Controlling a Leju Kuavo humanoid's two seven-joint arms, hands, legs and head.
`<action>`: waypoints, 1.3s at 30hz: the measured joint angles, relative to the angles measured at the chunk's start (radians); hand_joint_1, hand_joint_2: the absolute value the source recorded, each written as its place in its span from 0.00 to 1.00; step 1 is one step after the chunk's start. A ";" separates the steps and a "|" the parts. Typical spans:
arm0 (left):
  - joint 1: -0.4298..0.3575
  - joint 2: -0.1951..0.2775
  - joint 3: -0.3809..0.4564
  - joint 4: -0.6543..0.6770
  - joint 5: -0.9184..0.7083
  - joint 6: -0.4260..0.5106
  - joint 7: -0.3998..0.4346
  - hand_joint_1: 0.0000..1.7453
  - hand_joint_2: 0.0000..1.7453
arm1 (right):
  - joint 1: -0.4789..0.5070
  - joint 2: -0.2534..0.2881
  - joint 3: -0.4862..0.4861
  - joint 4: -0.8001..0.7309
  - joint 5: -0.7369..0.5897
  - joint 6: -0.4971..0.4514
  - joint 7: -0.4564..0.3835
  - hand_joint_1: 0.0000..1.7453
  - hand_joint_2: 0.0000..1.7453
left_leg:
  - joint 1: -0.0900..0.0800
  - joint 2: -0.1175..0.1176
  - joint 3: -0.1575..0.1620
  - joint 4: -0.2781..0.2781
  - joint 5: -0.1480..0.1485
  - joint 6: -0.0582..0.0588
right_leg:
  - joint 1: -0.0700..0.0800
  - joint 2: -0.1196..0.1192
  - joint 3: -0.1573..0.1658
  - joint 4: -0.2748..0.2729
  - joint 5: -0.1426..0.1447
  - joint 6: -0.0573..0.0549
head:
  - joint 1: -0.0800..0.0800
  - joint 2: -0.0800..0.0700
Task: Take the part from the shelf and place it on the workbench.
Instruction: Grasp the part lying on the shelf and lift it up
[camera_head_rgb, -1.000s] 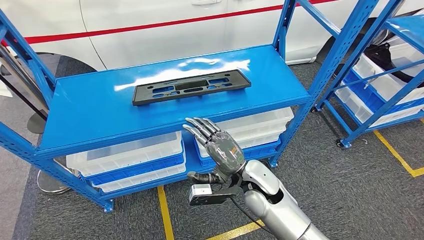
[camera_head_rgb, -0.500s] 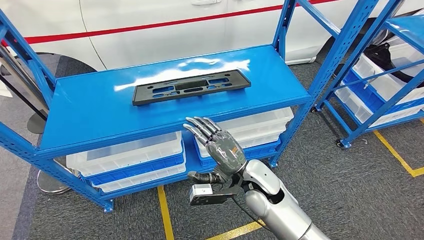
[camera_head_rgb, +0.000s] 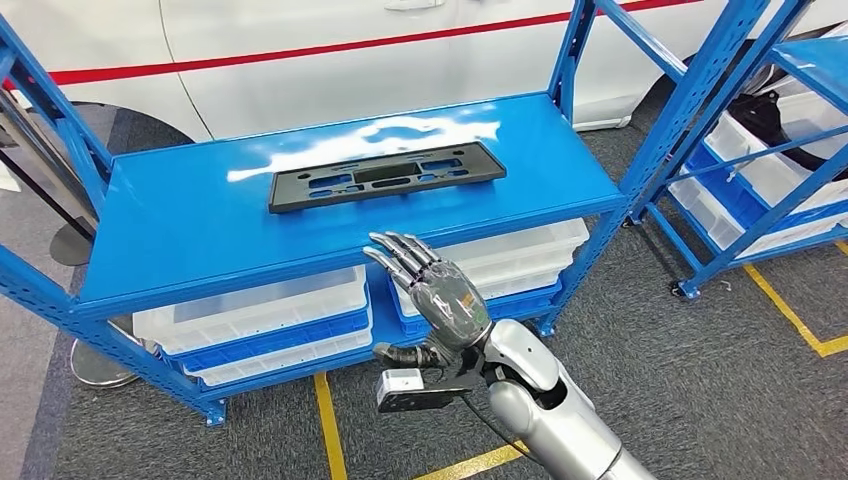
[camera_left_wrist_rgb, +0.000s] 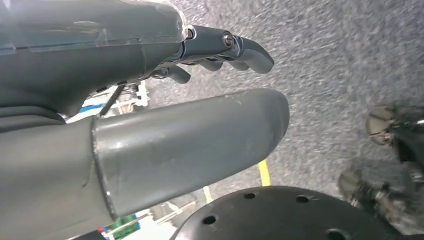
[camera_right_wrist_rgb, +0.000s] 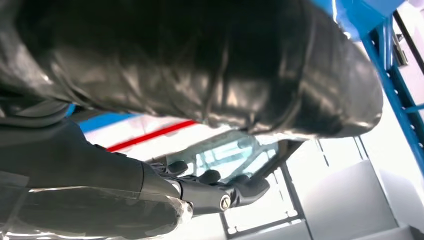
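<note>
- The part (camera_head_rgb: 385, 176), a long black plate with cut-outs, lies flat on the blue shelf (camera_head_rgb: 200, 235), toward the shelf's back, nearer the white car (camera_head_rgb: 300, 50) than the front lip.
- Your right hand (camera_head_rgb: 432, 292) is raised just in front of the shelf's front edge, fingers straight and slightly apart, holding nothing; it is well short of the part.
- To do this step well, lift the hand above the shelf lip before you reach in, then come down on the near long edge of the part, close to its middle so it does not tip when lifted.
- The part looks thin and flush with the shelf, so getting fingers under it may need a slide toward the front edge first.
- Your left hand (camera_left_wrist_rgb: 150, 125) hangs over the grey floor; its fingers are open with nothing in them.
- The workbench is out of frame, so you cannot plan the carry from here.
- In the right wrist view the thumb blocks most of the frame, and the part cannot be made out.
</note>
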 joint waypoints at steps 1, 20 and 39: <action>0.000 0.000 0.000 0.000 0.000 0.001 0.000 0.00 0.00 | 0.003 0.000 0.000 0.000 0.000 0.002 0.000 0.00 0.00 | 0.001 -0.001 0.002 0.000 -0.003 -0.001 | -0.004 0.000 -0.040 0.046 0.002 0.003 | 0.000 0.000; 0.001 0.004 -0.001 0.001 -0.009 0.008 0.007 0.00 0.00 | 0.008 -0.007 0.001 -0.007 0.001 0.008 0.012 0.00 0.00 | 0.008 -0.002 -0.119 0.168 0.000 -0.058 | -0.007 -0.001 0.031 -0.188 0.151 -0.037 | 0.000 0.000; -0.002 0.001 -0.001 0.001 -0.011 0.005 0.008 0.00 0.00 | 0.006 -0.007 0.002 -0.008 0.002 0.009 0.012 0.00 0.00 | 0.002 -0.004 0.008 0.020 -0.030 -0.031 | 0.009 -0.001 -0.050 -0.184 0.222 -0.019 | 0.000 0.000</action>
